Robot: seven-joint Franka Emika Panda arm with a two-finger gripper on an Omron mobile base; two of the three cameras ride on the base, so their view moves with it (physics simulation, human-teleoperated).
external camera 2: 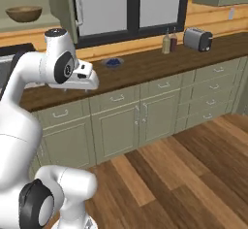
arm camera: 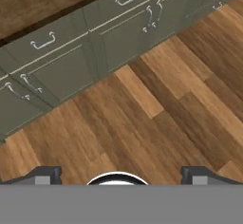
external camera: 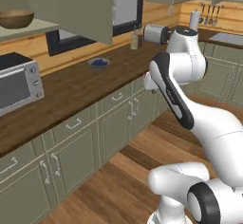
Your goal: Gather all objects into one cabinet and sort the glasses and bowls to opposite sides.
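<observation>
We are finding no readable text, labels, brands, numbers or signs anywhere; nothing legible is showing on any appliance, bottle, cabinet front or wall in these views.

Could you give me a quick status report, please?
Gripper open, empty, facing the floor. Wooden bowl on the shelf of the open cabinet. Nothing in the way.

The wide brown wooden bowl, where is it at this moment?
The wide brown wooden bowl sits on a shelf of the open olive-green wall cabinet, at the upper left of both base views, above the silver toaster oven on the counter.
</observation>
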